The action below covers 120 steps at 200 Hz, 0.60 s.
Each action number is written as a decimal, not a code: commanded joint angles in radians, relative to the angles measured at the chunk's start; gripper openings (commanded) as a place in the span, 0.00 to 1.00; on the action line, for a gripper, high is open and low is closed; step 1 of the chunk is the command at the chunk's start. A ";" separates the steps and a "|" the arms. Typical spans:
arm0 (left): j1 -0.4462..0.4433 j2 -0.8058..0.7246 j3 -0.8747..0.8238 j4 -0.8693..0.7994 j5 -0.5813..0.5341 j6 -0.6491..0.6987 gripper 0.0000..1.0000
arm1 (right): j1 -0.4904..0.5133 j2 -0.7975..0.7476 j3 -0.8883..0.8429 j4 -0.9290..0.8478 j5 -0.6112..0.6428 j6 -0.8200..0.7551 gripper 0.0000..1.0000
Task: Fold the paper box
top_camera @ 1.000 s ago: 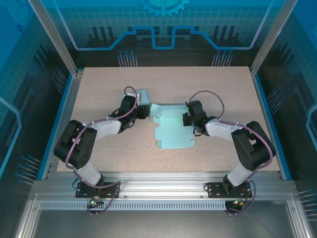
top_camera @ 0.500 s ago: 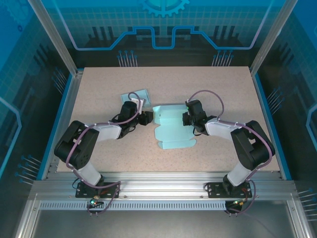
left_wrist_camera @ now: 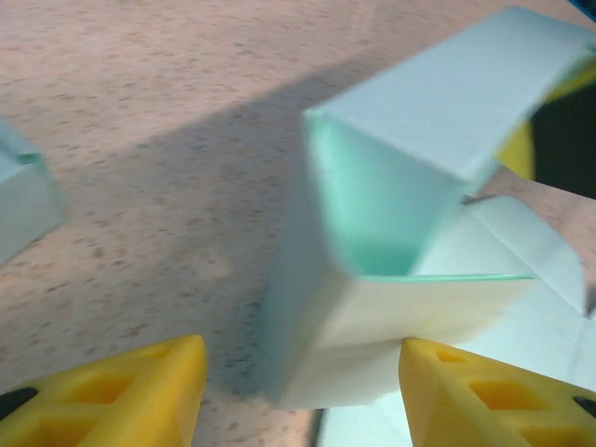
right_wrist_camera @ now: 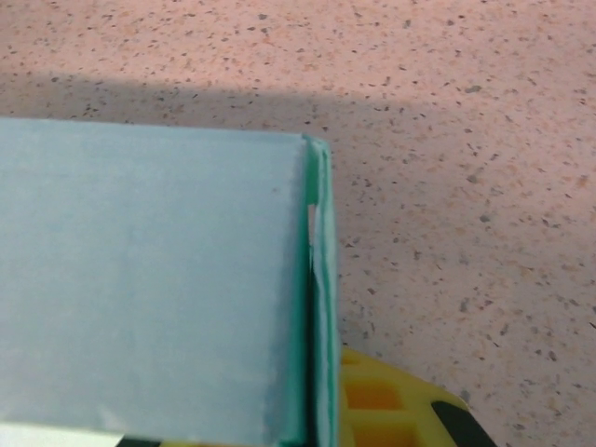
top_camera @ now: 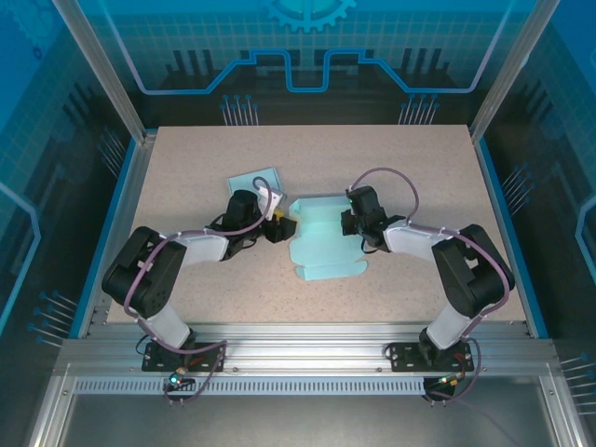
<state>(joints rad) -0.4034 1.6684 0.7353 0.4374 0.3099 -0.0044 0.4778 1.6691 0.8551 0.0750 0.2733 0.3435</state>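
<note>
Top external: spread left end effector [top_camera: 277,225] just reached left flap of light teal paper box [top_camera: 321,244], fold likely next; right end effector [top_camera: 347,222] pinches its right wall.

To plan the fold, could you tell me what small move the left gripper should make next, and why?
Probably ease the left gripper forward until its open jaws straddle the raised corner of the paper box; the right gripper pinches the opposite wall, steadying it.
</note>
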 commanded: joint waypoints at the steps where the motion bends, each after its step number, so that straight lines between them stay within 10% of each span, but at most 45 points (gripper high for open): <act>1: -0.004 0.016 0.058 -0.020 0.132 0.100 0.58 | 0.015 0.021 0.019 -0.041 -0.055 -0.026 0.07; 76: 0.004 0.091 0.133 -0.013 0.083 0.096 0.39 | 0.016 0.029 0.018 -0.047 -0.080 -0.028 0.07; 120: 0.004 0.061 0.104 0.042 0.203 0.044 0.60 | 0.017 0.042 0.019 -0.052 -0.080 -0.026 0.07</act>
<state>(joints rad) -0.3901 1.7477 0.8406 0.4118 0.3927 0.0662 0.4774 1.6764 0.8623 0.0742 0.2535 0.3283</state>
